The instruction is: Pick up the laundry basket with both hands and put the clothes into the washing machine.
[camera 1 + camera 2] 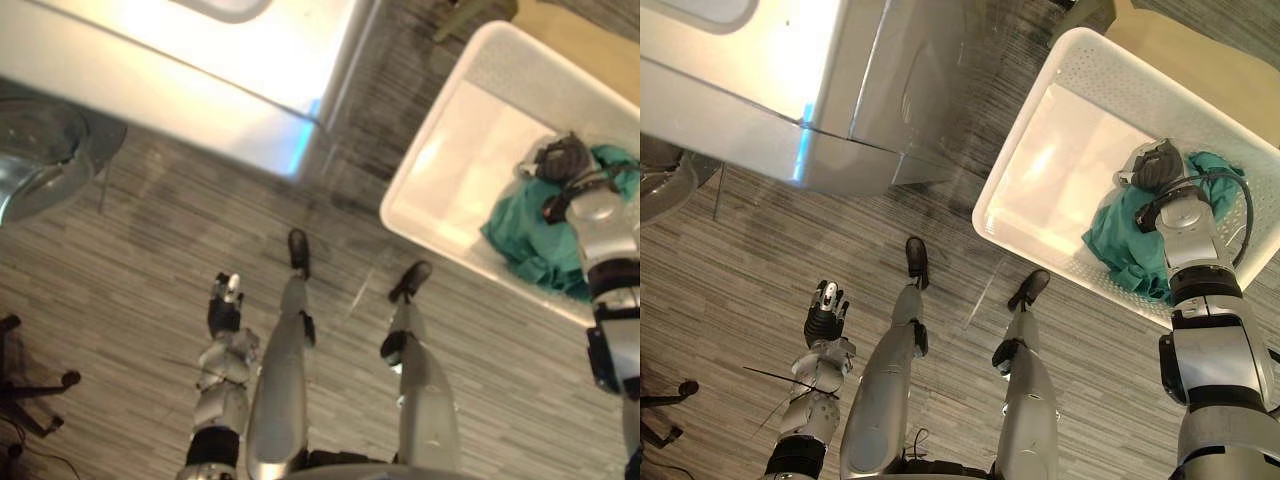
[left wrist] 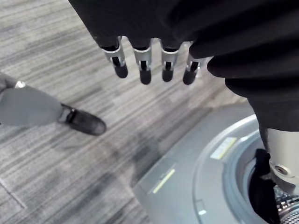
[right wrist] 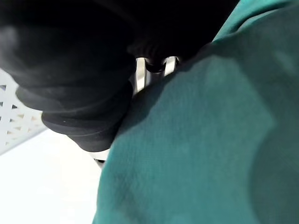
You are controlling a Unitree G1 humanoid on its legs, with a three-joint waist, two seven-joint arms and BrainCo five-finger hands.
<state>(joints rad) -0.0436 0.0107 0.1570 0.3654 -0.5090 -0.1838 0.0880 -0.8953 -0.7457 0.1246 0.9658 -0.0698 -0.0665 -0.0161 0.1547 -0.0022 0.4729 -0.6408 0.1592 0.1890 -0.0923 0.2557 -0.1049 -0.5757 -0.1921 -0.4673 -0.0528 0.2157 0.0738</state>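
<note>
1. Left hand (image 1: 225,303): low at the robot's left side, over the grey plank floor (image 1: 140,260). In the left wrist view its fingers (image 2: 145,70) are straight and side by side, holding nothing. Past them lies a grey round rim of the washing machine.

2. Clearance, near field: open floor lies on all sides of the left hand. A black castor base (image 1: 35,385) stands on the floor at the far left, well apart from the hand.

3. Laundry basket (image 1: 1055,175): white, with perforated walls, on the robot's right and set diagonally. Its near long rim runs just ahead of the right forearm. The left half of its bottom is bare.

4. Green cloth (image 1: 1120,235): bunched in the right half of the basket, against the near wall.

5. Right hand (image 1: 1158,165): inside the basket, directly on top of the green cloth and touching it. In the right wrist view the cloth covers the hand's front, so it cannot be told whether the hand grips the cloth.

6. Clearance, far field: a strip of open floor separates the basket's left wall from the corner of the washing machine (image 1: 200,60).

7. The machine's white top occupies the far left. Its round glass door (image 1: 40,160) stands open at the left edge. A tan surface (image 1: 590,45) lies beyond the basket.
</note>
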